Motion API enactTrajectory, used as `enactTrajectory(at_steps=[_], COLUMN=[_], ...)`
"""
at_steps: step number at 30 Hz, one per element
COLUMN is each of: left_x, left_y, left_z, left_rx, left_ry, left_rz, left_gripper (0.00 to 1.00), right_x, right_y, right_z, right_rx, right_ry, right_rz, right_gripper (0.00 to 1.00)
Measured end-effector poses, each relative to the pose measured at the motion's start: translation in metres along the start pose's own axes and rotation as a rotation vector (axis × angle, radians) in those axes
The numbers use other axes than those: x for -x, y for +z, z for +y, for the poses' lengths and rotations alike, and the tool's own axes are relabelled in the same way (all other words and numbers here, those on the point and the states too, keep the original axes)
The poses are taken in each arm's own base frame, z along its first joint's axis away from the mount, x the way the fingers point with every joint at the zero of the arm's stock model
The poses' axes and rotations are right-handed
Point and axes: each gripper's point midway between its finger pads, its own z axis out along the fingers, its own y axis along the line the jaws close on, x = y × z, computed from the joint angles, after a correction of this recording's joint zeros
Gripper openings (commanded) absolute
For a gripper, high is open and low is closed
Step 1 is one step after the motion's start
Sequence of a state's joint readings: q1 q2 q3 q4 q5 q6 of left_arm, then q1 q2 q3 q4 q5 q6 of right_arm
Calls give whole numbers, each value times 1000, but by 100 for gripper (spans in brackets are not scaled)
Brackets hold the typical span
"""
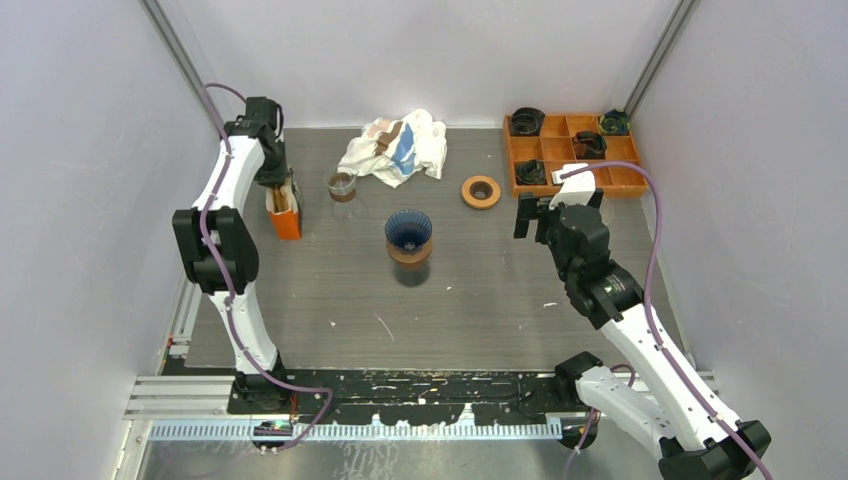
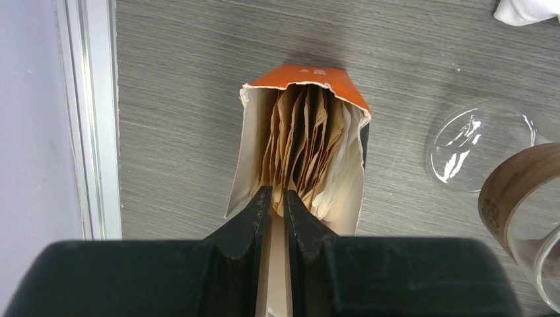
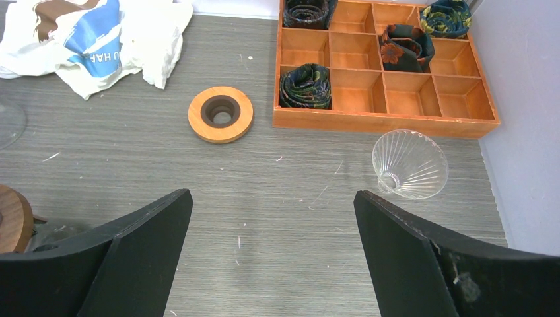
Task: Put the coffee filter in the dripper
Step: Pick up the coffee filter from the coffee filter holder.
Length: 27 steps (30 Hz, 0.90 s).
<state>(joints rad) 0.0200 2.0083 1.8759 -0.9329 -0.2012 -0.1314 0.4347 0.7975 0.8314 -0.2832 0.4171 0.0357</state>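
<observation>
- The left tool (image 2: 277, 195) is narrowed to a slit at the mouth of the orange box (image 2: 305, 76). It holds no coffee filter yet, and has still to grip one by its edge so it can slide free of the packed brown papers.
- The box stands upright on the bench (image 1: 480, 300) at the left with its open top facing the wrist, which is why the arm reaches down into it at a slant.
- The blue dripper (image 1: 409, 230) sits mouth up on a wooden collar at mid-bench, well apart from the box and ready to receive the paper.
- The right tool (image 3: 272, 198) hangs wide open and empty near the wooden tray (image 3: 389, 122), out of the path between box and dripper.
- A clear glass cone (image 3: 409, 164) stands mouth up just beside the tray, so it looks spare.
</observation>
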Motion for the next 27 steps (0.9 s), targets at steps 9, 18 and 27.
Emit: enactTrajectory(at_steps=[9,18,27], left_x=[-4,-4,-1], left_y=[8,7,7], left_z=[-1,-2,-8], left_rx=[2,-2,-31], left_ry=[4,2,-21], left_rz=[19,19,8], left_gripper=[13,14,14], right_x=[-1,-3,-2], right_y=[0,1,1], right_z=[0,2,2], right_rx=[1,11,12], right_ry=[-1,-3,0], right_rz=[1,7,3], right_gripper=[100,100,100])
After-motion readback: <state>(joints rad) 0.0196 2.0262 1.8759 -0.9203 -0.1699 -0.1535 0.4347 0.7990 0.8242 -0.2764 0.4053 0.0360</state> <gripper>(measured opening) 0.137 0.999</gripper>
